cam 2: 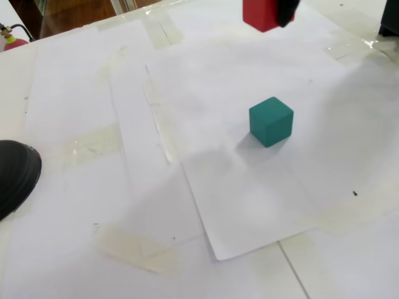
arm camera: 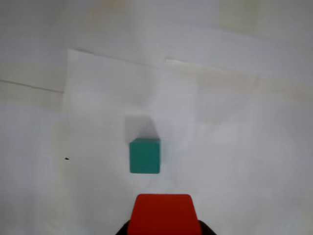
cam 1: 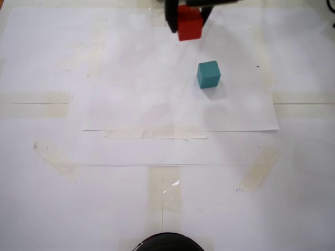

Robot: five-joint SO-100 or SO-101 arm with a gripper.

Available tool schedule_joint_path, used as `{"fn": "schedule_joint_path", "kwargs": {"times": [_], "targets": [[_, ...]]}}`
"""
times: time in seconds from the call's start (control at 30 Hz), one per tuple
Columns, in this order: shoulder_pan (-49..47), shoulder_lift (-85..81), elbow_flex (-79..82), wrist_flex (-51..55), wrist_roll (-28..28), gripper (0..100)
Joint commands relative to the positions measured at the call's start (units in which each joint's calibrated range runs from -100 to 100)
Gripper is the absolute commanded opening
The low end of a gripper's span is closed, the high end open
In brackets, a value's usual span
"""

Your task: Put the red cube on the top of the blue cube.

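The red cube is up in the air, pinched by the gripper. The blue cube sits alone on the white paper, well apart from it. This looks like the carry step. Next, the red cube must go right over the blue cube, then down, sides lined up. Being a cube, it has no long side and sits nearly square to the blue cube in the wrist view.

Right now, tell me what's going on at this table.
The arm's gripper holds the red cube in the air, clear of the paper-covered table. The teal blue cube sits alone on the paper, untouched. In the wrist view the red cube is at the bottom edge, with the teal one a little beyond it, so it is not yet above its target. The stacking is not yet done.
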Motion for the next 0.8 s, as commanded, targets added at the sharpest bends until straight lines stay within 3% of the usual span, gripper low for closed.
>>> {"fn": "schedule_joint_path", "kwargs": {"times": [0.0,0.77], "targets": [[-4.48,-0.29,-5.26,-0.93,-1.27,12],[-4.94,9.50,2.09,-12.02,1.42,12]]}}
